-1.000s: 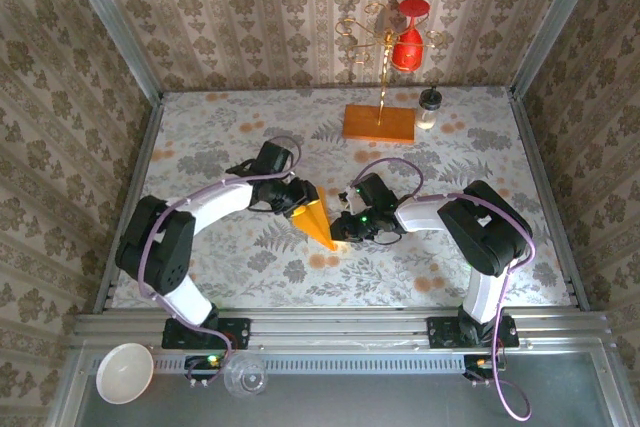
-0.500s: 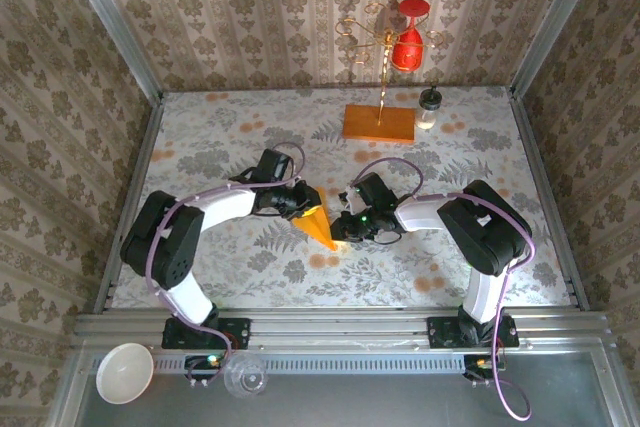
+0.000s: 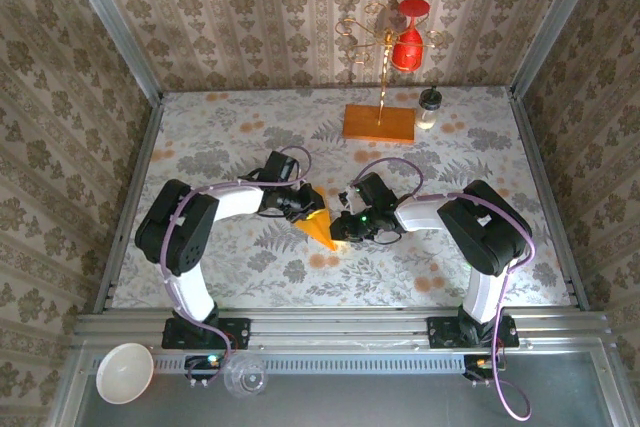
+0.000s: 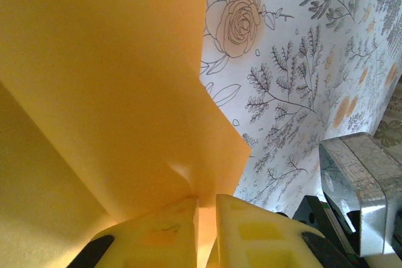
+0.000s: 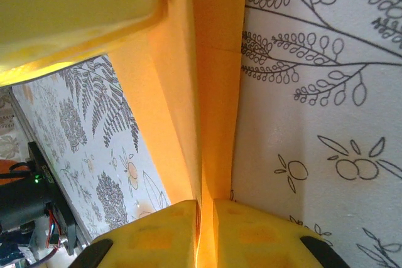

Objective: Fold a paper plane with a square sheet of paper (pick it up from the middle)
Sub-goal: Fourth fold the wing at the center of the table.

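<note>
Progress, kinda: left pincer (image 4: 207, 200) is now clamped onto the paper plane (image 3: 318, 228), which is also pinched by the right pincer (image 5: 206, 204) mid-table (image 3: 230, 147). The next fold can probably be started.

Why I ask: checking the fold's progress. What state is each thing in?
Paper, partly folded to a point, pinched from both sides.
Left gripper, jaws shut on the paper.
Right gripper, jaws shut on the paper.
Red glass, hanging from the wire stand.
Small bottle, upright, capped.
</note>
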You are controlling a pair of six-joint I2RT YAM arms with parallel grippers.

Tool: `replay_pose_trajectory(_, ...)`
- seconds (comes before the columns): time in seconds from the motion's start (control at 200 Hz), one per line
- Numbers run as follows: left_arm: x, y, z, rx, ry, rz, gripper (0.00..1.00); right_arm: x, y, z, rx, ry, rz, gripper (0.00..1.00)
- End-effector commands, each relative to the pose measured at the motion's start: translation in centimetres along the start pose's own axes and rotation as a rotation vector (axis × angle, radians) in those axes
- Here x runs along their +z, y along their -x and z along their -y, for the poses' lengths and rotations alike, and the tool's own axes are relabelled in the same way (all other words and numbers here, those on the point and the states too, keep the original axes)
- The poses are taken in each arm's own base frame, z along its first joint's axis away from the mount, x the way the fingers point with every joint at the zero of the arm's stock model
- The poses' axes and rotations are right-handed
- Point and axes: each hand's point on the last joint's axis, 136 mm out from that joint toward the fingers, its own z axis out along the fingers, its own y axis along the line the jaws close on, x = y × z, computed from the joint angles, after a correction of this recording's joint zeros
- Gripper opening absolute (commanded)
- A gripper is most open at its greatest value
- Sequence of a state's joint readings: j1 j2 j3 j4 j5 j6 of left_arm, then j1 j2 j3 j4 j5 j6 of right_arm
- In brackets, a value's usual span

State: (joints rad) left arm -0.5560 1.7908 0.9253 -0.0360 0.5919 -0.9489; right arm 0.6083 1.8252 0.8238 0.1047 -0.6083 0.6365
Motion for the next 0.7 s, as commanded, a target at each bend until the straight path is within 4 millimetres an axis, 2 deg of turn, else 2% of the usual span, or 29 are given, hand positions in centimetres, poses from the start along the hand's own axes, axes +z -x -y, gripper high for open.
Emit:
replay_pose_trajectory(0.0, 0.2, 0.2, 0.5, 0.015, -0.006, -0.009, 0.16, 0.8, -1.9, 3.1, 0.06, -0.096, -0.035, 0.19)
replay_pose_trajectory(0.275, 0.2, 0.2, -0.3, 0.0, 0.022, -0.007, 0.15, -2.0, -0.1, -0.2, 0.04, -0.02, 0.057, 0.31)
replay_pose_trajectory(0.385, 0.2, 0.2, -0.3, 0.0, 0.022, -0.006, 0.15, -3.2, 0.4, -0.5, 0.033, -0.043, 0.095, 0.32)
replay_pose_trajectory(0.555, 0.2, 0.2, -0.6, -0.006, 0.026, -0.006, 0.15, -4.2, 1.2, -1.2, 0.015, -0.053, 0.141, 0.29)
replay_pose_trajectory(0.695, 0.2, 0.2, -0.7, -0.011, 0.028, -0.007, 0.14, -3.7, 1.6, -3.0, -0.009, 0.022, 0.116, 0.22)
